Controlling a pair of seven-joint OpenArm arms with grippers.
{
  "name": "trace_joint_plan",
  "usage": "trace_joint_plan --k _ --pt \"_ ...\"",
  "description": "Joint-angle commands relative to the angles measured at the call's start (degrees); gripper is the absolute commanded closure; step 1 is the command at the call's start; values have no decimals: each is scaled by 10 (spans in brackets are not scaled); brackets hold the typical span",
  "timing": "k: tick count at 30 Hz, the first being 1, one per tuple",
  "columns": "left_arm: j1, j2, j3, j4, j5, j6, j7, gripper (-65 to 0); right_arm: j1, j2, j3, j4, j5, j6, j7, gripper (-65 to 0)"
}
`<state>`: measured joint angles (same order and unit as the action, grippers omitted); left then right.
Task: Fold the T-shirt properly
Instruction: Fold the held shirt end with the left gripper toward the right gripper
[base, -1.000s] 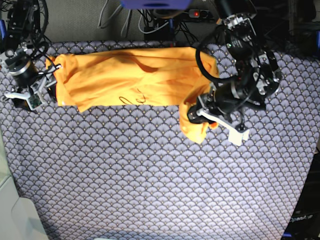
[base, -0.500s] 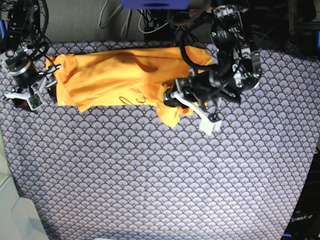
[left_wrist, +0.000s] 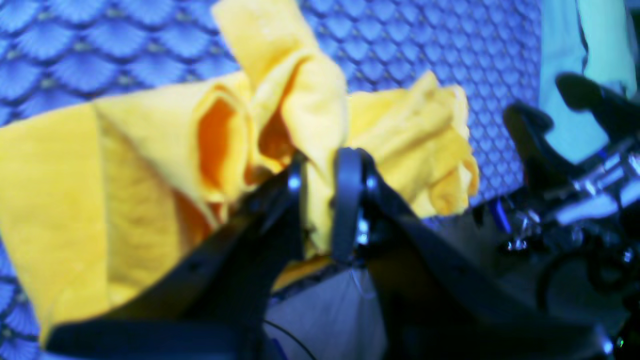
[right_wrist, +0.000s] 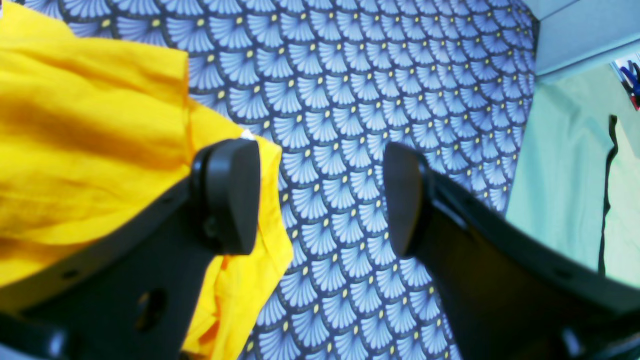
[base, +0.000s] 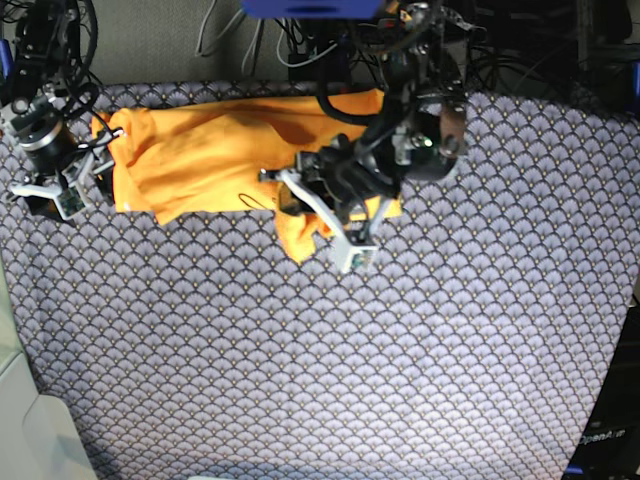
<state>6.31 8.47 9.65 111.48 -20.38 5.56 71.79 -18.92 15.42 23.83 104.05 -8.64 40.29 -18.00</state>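
A yellow T-shirt (base: 215, 160) is seen lying as a long band at 12 o'clock on the patterned tabletop (base: 330, 370). One end is pinched in the narrow jaws of the left gripper (left_wrist: 320, 200), lifted above the middle. At 10 o'clock, the right gripper (right_wrist: 320, 200) is held wide, empty. Folding is judged half done; the crosswise fold remains.

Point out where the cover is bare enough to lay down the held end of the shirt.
Bare: the whole near half of the cover, below the T-shirt, and the stretch right of the left gripper. Crowded: the far strip, where the shirt lies between the open right gripper and the left, whose jaws pinch a bunched end.
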Motion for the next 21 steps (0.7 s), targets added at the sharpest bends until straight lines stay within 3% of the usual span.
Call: trace_joint_plan --k 1,3,8,13,21 --pt "-6 5 5 -4 -7 -2 -9 0 3 8 3 11 5 -3 13 -392" --pt "-6 5 9 -23 -7 4 -14 0 2 8 3 11 5 -3 13 -392" --pt "0 5 19 -37 -13 82 -53 0 2 8 3 11 5 -3 13 -392" --pt "5 5 44 -33 -13 121 -56 0 4 8 3 11 5 -3 13 -392" --pt "-8 5 61 -37 -13 130 -51 0 5 8 3 11 5 -3 13 -392"
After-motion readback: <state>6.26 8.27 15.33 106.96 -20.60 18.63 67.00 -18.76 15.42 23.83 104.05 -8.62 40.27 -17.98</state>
